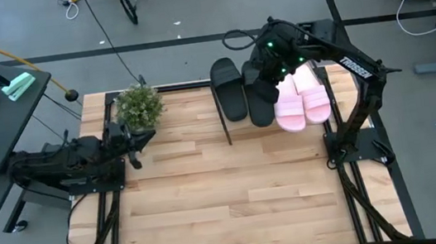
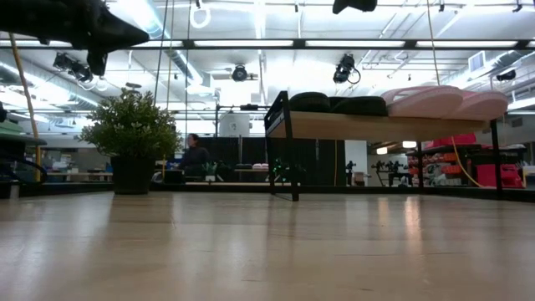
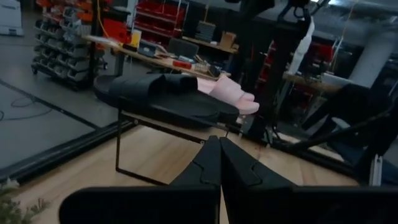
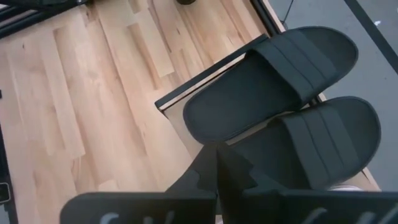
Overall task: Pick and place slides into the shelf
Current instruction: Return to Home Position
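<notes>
We see all four slides on the shelf (image 2: 359,125), which stands at the far edge of the wooden table (image 1: 235,195). The two black slides (image 4: 267,87) lie side by side at the shelf's left end. The two pink slides (image 1: 290,111) lie pressed together at its right end, just beside the nearer black one. In the low view the whole row rests on the plywood top board, with the black pair low and dark and the pink pair a little taller.

The right gripper (image 4: 216,148) hangs above the black slides. Its fingers are clenched together, they hold nothing, and they are clear of the straps. In the high view its arm reaches from its base at the table's right edge over the shelf, hiding part of the second black slide.

The left gripper (image 3: 219,140) is likewise clenched tight and holds nothing. Its arm lies folded at the table's left edge, pointing across the boards towards the shelf. Just behind it stands a small potted plant (image 1: 139,105) (bushy, in a dark pot), well apart from the shelf.
</notes>
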Robot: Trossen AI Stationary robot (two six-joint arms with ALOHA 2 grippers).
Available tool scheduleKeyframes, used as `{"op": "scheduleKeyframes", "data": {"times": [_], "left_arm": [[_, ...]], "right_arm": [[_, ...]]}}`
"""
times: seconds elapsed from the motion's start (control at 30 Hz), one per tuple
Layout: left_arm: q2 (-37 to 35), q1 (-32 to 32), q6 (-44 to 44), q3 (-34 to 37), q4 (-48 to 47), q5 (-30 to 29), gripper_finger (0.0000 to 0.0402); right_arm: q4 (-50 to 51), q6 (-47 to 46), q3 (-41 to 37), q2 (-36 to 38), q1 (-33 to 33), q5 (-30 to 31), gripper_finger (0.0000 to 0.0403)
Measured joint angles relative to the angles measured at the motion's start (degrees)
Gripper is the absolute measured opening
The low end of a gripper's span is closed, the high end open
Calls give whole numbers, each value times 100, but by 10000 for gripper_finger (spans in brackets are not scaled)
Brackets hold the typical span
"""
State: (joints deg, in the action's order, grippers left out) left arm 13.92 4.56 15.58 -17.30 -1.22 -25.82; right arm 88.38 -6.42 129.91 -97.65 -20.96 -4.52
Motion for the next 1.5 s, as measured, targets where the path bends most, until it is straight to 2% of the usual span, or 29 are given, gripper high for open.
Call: {"op": "scheduleKeyframes", "data": {"times": [0.13,0.57,0.67,0.87,1.03,1.3,1.4,1.5], "left_arm": [[-247,-24,-22,-2,-61,-14,1],[-1394,-26,-90,-1,-1227,-175,1],[-1365,-25,-150,133,-982,-142,1],[-1367,-24,-197,991,750,219,1],[-1365,-25,-565,1396,1463,234,1],[-1343,-26,-577,1676,1562,416,1],[-1349,-25,-764,1676,1582,808,1],[-1347,-24,-826,1679,1216,1182,1]], "right_arm": [[2,44,0,0,-45,1,0],[9,9,0,0,-40,-49,0],[12,-30,0,0,-27,-117,0],[31,-221,0,-2,25,-144,0],[31,-302,0,-2,63,-157,0],[33,-352,0,-2,65,-157,0],[33,-354,0,-2,63,-157,0],[33,-354,0,-2,63,-157,0]]}}
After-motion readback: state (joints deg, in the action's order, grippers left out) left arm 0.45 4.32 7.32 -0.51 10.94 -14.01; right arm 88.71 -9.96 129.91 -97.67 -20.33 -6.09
